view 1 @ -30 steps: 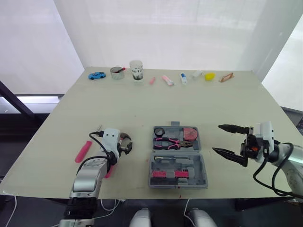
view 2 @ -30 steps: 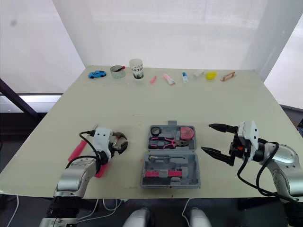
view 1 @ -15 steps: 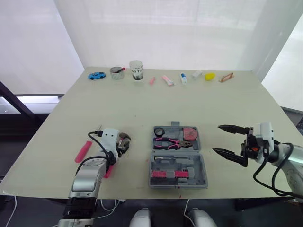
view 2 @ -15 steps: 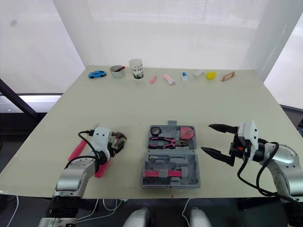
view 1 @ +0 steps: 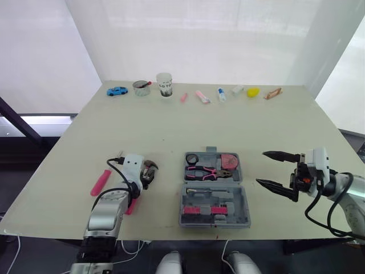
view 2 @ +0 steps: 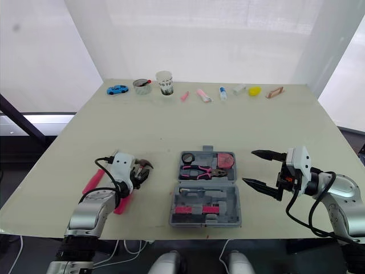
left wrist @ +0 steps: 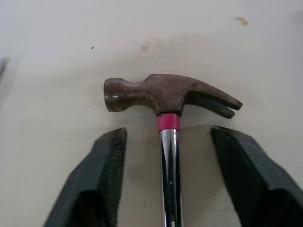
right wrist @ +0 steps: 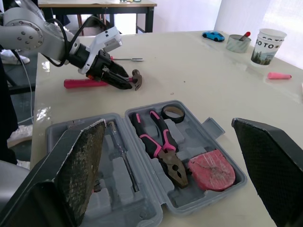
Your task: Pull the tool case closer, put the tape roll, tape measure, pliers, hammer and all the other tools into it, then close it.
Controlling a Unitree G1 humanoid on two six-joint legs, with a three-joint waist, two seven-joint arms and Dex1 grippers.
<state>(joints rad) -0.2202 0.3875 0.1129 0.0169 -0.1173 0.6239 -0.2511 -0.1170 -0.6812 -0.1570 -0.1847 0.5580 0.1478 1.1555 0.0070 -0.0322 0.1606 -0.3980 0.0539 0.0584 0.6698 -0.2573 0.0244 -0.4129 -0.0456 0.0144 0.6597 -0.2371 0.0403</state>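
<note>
The grey tool case (view 1: 235,201) lies open near the table's front edge. In its far half are a black tape roll (view 1: 191,158), pink-handled pliers (view 1: 208,172) and a round pink tape measure (view 1: 229,162). To its left the hammer (left wrist: 165,94) lies flat on the table. My left gripper (view 1: 147,173) is open, one finger on each side of the hammer's steel neck just below the rusty head, without touching it. A pink-handled screwdriver (view 1: 100,182) lies further left. My right gripper (view 1: 260,167) hangs wide open and empty, to the right of the case.
Along the far edge stand a blue toy car (view 1: 117,91), a small tin (view 1: 140,88), a paper cup (view 1: 164,84) and several small pink, white and yellow items. A broad stretch of bare tabletop (view 1: 199,123) separates them from the case.
My left gripper's fingers have drawn a little closer together around the hammer's neck. The right gripper and the case have stayed put.
</note>
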